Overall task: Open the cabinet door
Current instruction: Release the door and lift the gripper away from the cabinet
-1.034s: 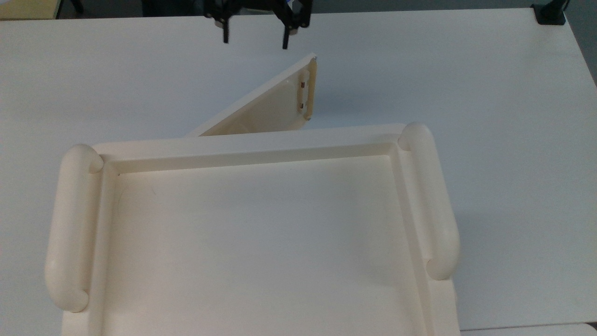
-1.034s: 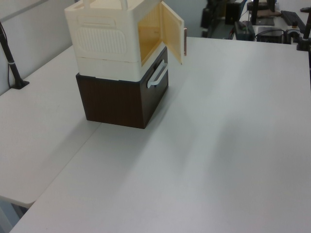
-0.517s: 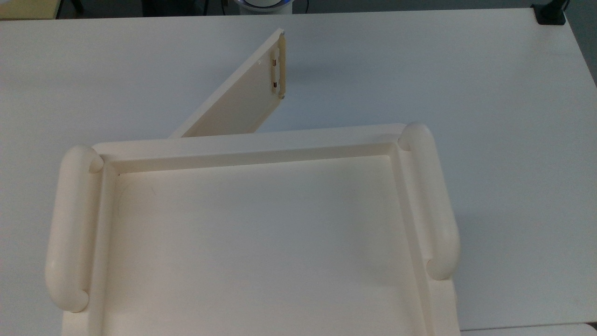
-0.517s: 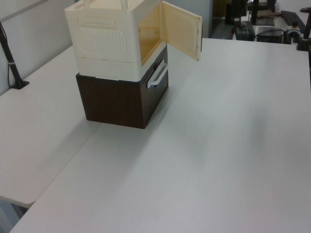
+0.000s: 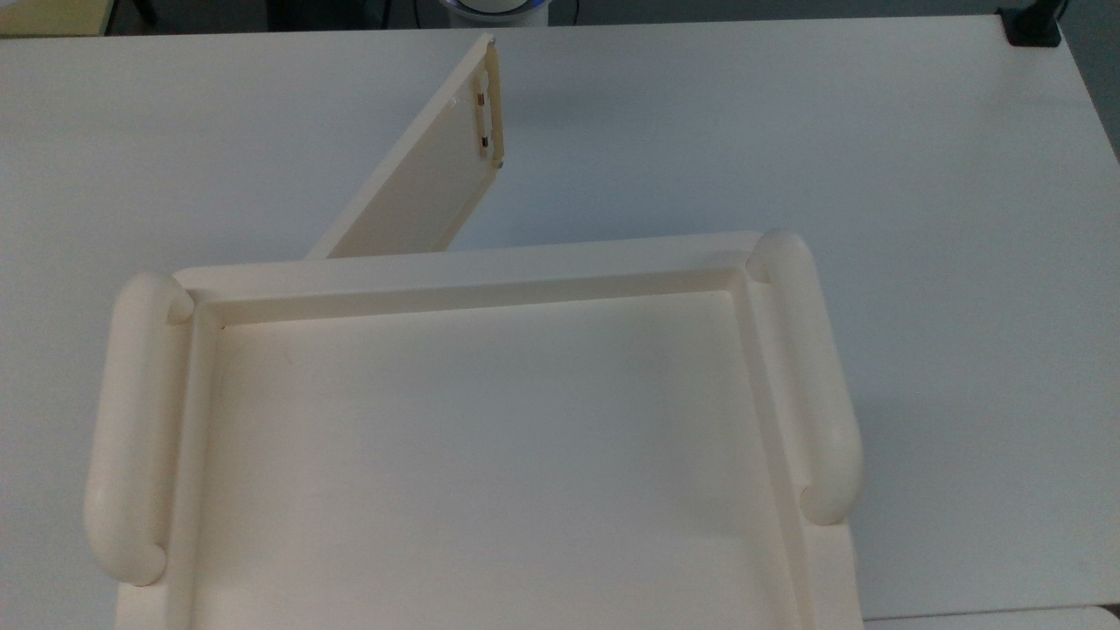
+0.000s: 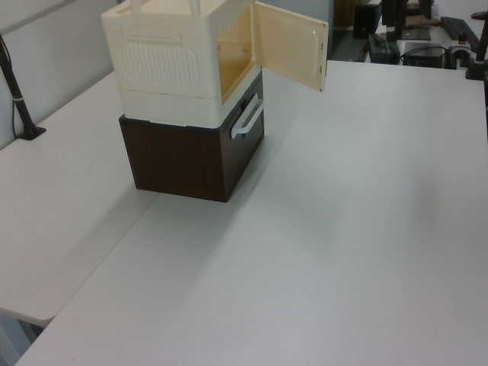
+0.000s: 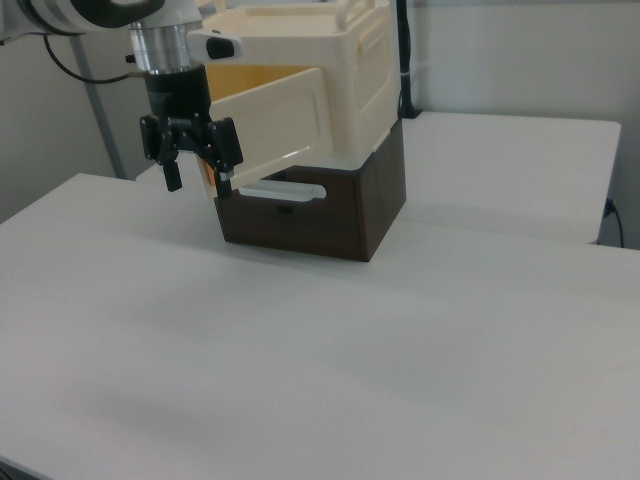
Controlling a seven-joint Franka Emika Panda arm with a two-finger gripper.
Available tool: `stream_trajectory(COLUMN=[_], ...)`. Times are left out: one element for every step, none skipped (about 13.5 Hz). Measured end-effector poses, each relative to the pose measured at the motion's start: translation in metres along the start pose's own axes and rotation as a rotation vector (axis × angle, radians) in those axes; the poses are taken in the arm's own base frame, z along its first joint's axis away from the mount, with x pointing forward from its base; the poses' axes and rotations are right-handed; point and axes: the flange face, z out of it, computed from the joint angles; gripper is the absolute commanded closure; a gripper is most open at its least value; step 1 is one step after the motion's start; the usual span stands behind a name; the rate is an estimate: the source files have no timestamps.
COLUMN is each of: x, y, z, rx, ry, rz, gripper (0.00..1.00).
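The cabinet door stands swung out from the cabinet, which sits on a box.

door: its free edge and handle hidden behind the gripper, right view
cabinet top: near side cut by frame, top view

- The arm in the upper left of the right view has a white shell with a black band at its joint.
- A ribbed silver metal collar sits below it.
- The gripper is black, with 2 thin dark fingers.
- A dark cable loops at the arm.
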Motion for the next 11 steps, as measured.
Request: stream_trajectory(x=[0.0,0.001,0.002,0.001,0.001,0.001,0.003,0.004,0.007,0.01,0.011], y=[0.002,0.003,0.004,0.005,0.006,0.006,0.006,0.005,0.004,0.002,0.0], z=[-0.001,-0.002,-0.003,-0.004,-0.004,-0.004,-0.004,-0.004,-0.004,-0.003,-0.001], rx=[0.001,0.001,0.001,0.001,0.001,0.001,0.001,0.001,0.004,0.015,0.027], ry=[0.007,0.02,0.031,0.035,0.037,0.04,0.048,0.059,0.079,0.091,0.093], rz=[0.003,0.005,0.007,0.009,0.011,0.011,0.01,0.009,0.007,0.004,0.002], gripper=[0.0,0.0,0.0,0.0,0.0,0.0,0.0,0.0,0.0,0.0,0.0])
